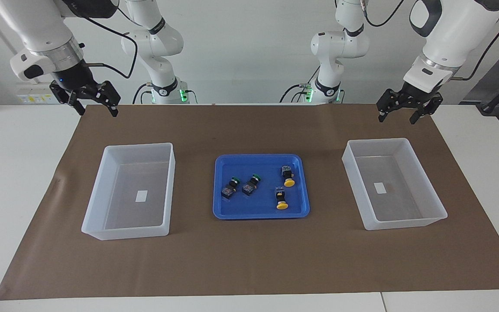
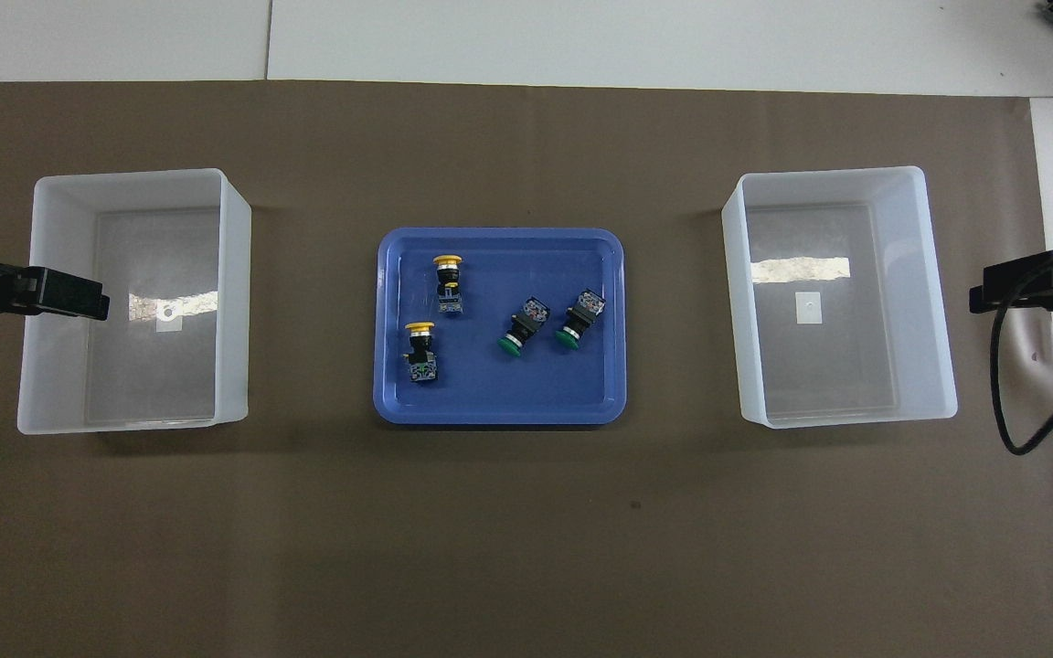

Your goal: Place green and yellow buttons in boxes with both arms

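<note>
Two green buttons (image 1: 231, 187) (image 1: 251, 184) and two yellow buttons (image 1: 287, 175) (image 1: 281, 198) lie on their sides in a shallow blue tray (image 1: 260, 215) at the table's middle. The overhead view shows the green pair (image 2: 524, 327) (image 2: 579, 320) and the yellow pair (image 2: 447, 274) (image 2: 420, 352). One empty translucent box (image 1: 396, 203) (image 2: 124, 366) stands toward the left arm's end, the other (image 1: 124, 203) (image 2: 846, 366) toward the right arm's end. My left gripper (image 1: 397, 116) (image 2: 92, 300) hangs open and empty, high over its box's outer wall. My right gripper (image 1: 95, 108) (image 2: 983, 297) hangs open and empty over the mat just outside its box.
A brown mat (image 1: 249, 260) covers the table under the tray and both boxes. The white table shows around it. A black cable (image 2: 1006, 411) loops down from the right arm over the mat's edge.
</note>
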`<state>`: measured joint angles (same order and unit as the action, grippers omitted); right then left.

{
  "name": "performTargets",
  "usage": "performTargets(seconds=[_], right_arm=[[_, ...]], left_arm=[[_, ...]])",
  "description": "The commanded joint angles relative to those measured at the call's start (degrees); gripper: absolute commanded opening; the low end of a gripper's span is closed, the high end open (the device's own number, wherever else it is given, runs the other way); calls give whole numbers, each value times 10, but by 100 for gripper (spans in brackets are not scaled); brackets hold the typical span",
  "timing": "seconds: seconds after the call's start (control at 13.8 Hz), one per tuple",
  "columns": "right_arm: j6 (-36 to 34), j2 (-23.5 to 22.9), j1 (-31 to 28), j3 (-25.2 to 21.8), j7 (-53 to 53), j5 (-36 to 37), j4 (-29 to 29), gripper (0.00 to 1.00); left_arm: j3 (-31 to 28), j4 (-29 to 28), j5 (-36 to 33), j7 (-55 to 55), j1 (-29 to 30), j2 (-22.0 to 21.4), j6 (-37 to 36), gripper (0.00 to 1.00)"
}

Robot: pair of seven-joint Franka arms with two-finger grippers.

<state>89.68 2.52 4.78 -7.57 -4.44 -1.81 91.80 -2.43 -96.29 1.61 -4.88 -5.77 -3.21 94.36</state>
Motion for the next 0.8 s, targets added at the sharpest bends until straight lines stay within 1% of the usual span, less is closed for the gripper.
performTargets(seconds=[0.0,0.72], right_arm=[[-7,9,-6,5,9,0,7,100],[-7,9,-6,5,9,0,7,100]], left_arm=[[1,-19,-12,2,1,-18,1,100],[1,-16,-12,9,0,-18,-7,100]])
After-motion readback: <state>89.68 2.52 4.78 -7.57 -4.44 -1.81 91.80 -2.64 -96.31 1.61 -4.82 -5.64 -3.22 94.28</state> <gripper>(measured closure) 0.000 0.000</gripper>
